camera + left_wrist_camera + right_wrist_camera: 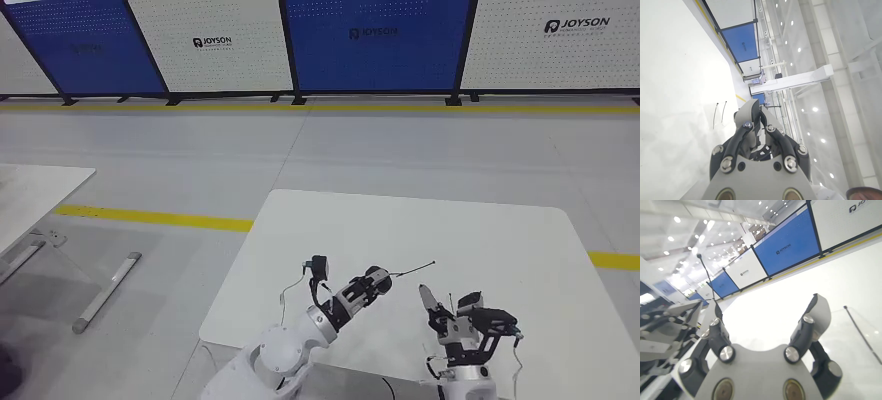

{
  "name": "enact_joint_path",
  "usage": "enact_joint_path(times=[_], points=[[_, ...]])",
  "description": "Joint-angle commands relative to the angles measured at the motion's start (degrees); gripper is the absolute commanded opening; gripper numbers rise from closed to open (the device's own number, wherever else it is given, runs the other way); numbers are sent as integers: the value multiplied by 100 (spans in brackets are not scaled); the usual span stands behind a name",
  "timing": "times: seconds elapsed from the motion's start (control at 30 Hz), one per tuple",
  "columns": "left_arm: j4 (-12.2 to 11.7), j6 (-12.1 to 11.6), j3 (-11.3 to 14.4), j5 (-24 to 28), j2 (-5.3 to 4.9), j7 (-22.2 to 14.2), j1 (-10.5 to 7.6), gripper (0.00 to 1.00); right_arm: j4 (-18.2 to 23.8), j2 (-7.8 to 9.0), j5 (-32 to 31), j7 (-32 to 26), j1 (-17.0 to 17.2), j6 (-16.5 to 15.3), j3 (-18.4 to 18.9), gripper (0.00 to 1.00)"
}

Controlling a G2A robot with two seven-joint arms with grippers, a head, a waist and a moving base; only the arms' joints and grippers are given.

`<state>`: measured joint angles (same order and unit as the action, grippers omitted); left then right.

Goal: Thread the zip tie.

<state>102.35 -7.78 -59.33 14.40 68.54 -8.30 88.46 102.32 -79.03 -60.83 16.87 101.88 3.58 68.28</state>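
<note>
Zip tie [412, 269] is clamped in the left tool [380, 277], its length angled just past the spread-apart right tool [446, 298].

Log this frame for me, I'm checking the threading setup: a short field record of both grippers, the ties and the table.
left gripper: shut on held zip tie, head end sticking out past the fingers
right gripper: open, holding nothing, apart from the held zip tie
threading: not yet done; held zip tie is straight, no loop
spare zip tie: lying flat on the table
table: white
</note>
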Motion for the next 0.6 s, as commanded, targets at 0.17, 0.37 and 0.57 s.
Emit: enact_joint_path(times=[0.17,0.37,0.57], points=[[0,-2,1,-1,0,-1,1,0,2,-2,14,34,0,-4,-4,100],[-6,-57,56,34,8,-126,-24,0,12,57,104,-1047,-155,-284,186,100],[55,-159,22,190,1,-297,7,0,110,150,44,-2445,-296,-745,354,100]])
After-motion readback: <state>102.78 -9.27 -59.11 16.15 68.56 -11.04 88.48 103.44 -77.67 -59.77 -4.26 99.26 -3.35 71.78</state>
